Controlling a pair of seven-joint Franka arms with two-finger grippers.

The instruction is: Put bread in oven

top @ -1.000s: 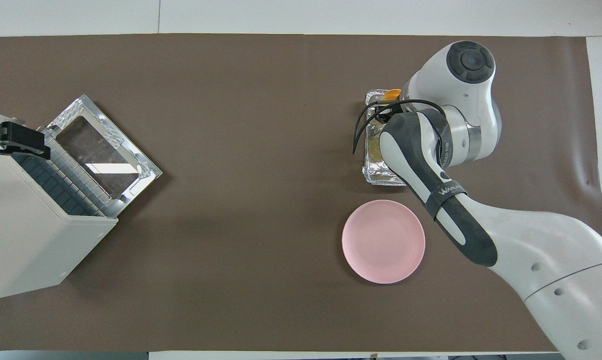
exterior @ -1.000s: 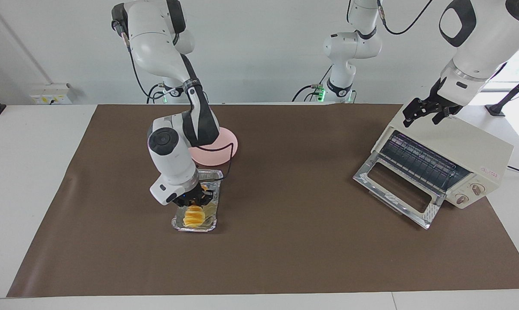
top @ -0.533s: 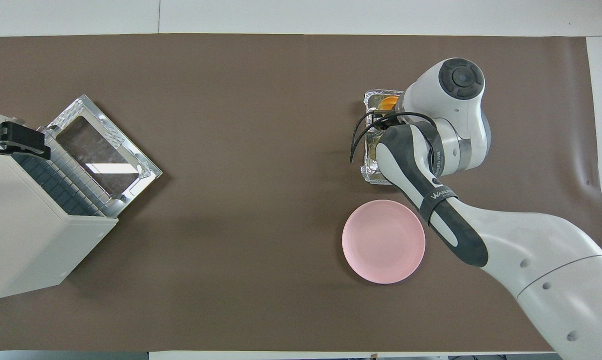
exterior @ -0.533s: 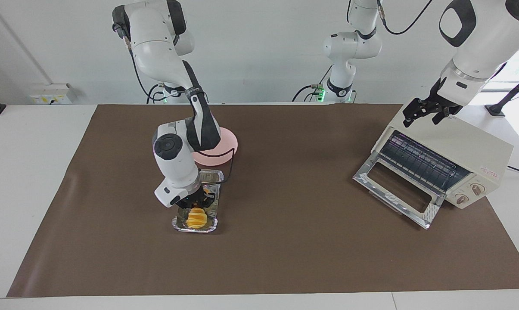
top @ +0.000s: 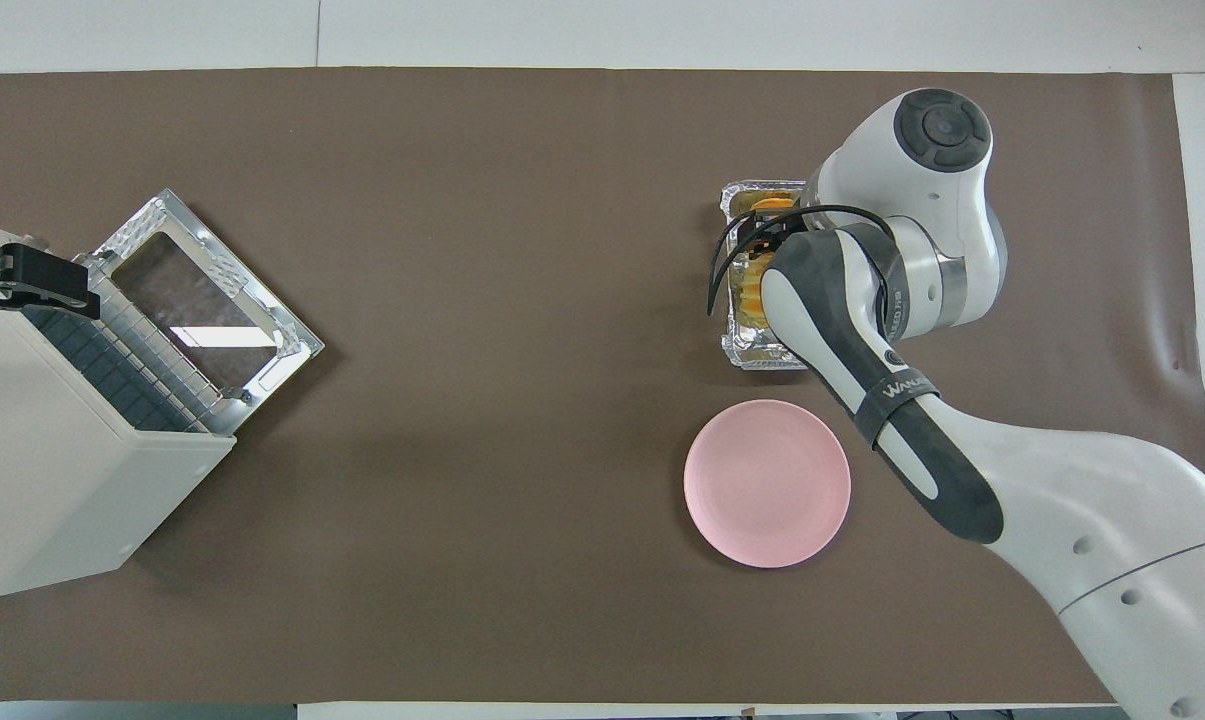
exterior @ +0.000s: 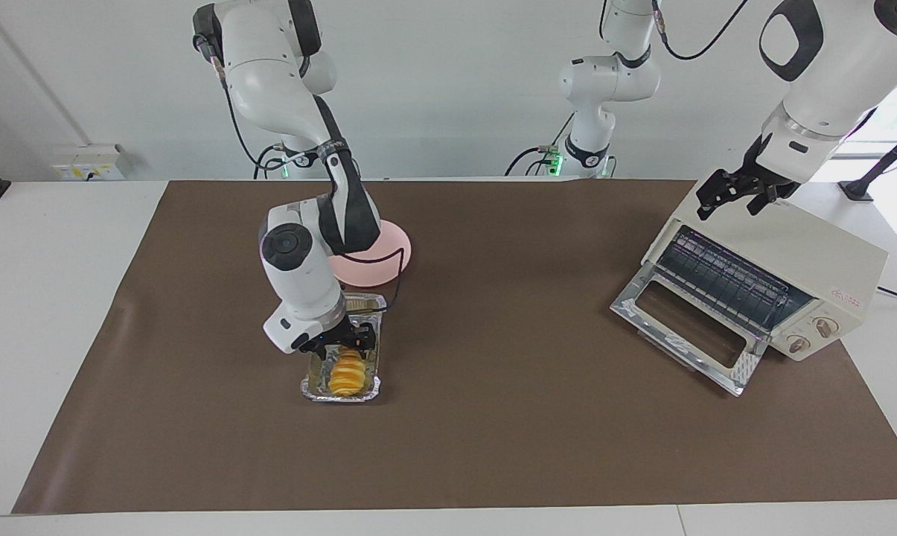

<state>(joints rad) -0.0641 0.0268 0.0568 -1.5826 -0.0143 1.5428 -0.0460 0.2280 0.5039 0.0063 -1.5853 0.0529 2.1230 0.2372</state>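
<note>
The bread [exterior: 347, 374], a ridged golden-yellow loaf, lies lengthwise in a crinkled foil tray [exterior: 339, 395] toward the right arm's end of the table. My right gripper [exterior: 346, 342] hangs just above the loaf, open, with its fingers spread to either side. In the overhead view the right arm covers most of the bread [top: 752, 290]. The cream-white oven [exterior: 790, 246] stands toward the left arm's end, its glass door [exterior: 679, 327] dropped open and its wire rack showing. My left gripper [exterior: 732, 195] waits open over the oven's top edge.
An empty pink plate [exterior: 392, 253] sits nearer the robots than the foil tray [top: 752, 355], partly hidden by the right arm in the facing view. A brown mat covers the table. The oven's knobs [exterior: 813, 333] face away from the robots.
The right gripper has opened and let go of the bread, which now lies flat in the foil tray. The tray has shifted slightly. The left arm has not moved.
</note>
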